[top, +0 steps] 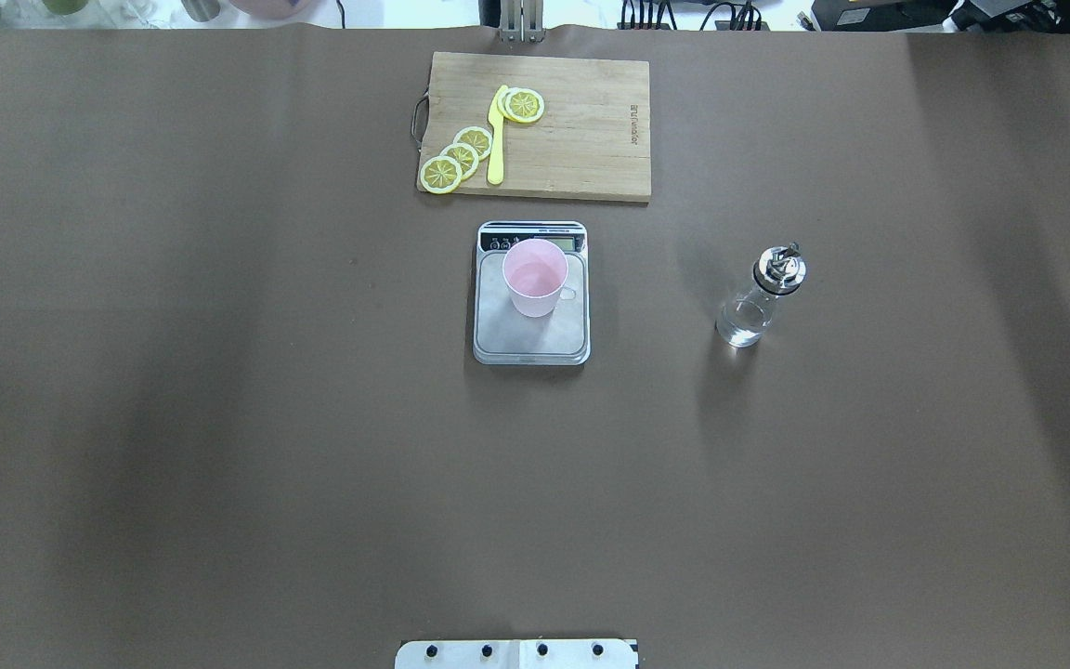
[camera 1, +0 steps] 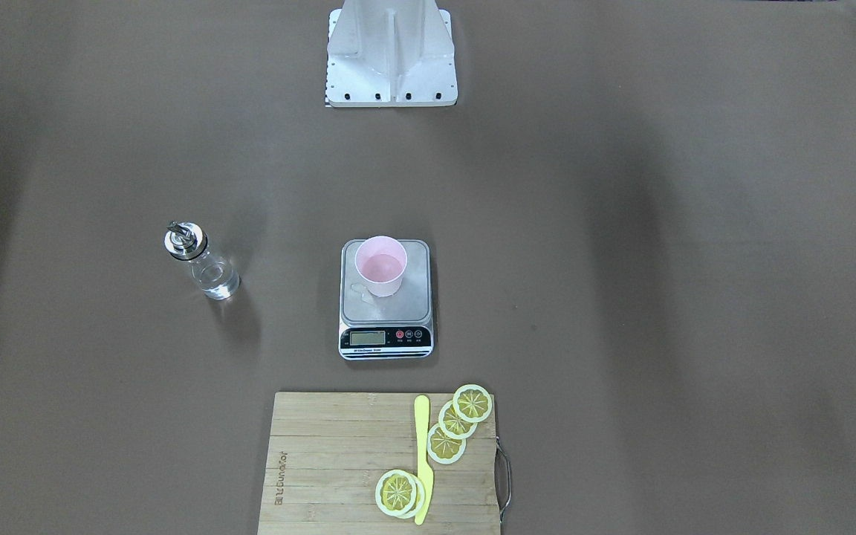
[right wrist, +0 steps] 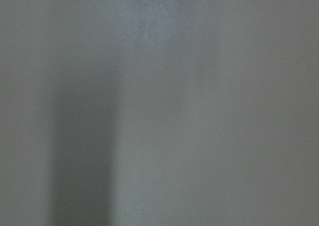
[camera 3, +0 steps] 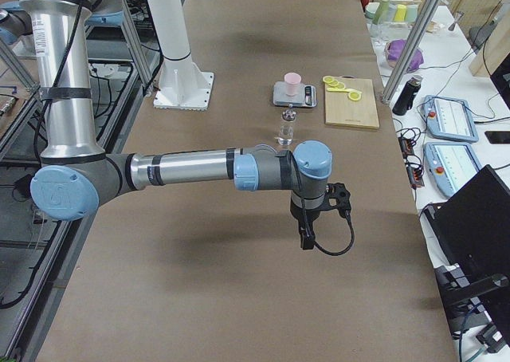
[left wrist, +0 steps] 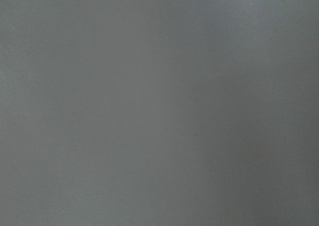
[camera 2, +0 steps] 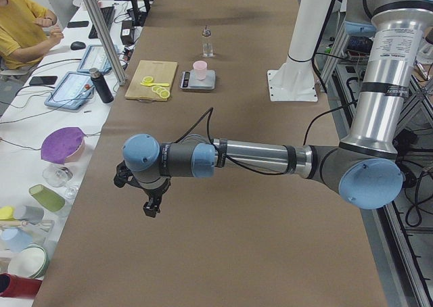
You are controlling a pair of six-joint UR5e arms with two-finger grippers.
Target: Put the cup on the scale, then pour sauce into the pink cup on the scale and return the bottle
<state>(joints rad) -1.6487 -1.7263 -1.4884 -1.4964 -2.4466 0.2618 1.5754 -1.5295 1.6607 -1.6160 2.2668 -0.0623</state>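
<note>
The pink cup (camera 1: pixel 380 266) (top: pixel 535 277) stands upright on the steel platform of the scale (camera 1: pixel 385 312) (top: pixel 530 339), toward its display end. The cup's clear handle sticks out over the platform. The glass bottle (camera 1: pixel 201 261) (top: pixel 763 297) stands upright on the table with its metal spout on top, and clear sauce (top: pixel 741 327) fills its lower part. My left gripper (camera 2: pixel 152 202) and right gripper (camera 3: pixel 307 234) hang over the table's far ends, well away from these things. I cannot tell whether either is open or shut. Both wrist views show only blurred table.
A bamboo cutting board (camera 1: pixel 339 468) (top: pixel 591 139) with lemon slices (camera 1: pixel 458 423) and a yellow knife (camera 1: pixel 422 453) lies beyond the scale. The robot's white base (camera 1: pixel 391 59) stands mid-table. A person (camera 2: pixel 20 30) sits at a side desk with cups and tablets.
</note>
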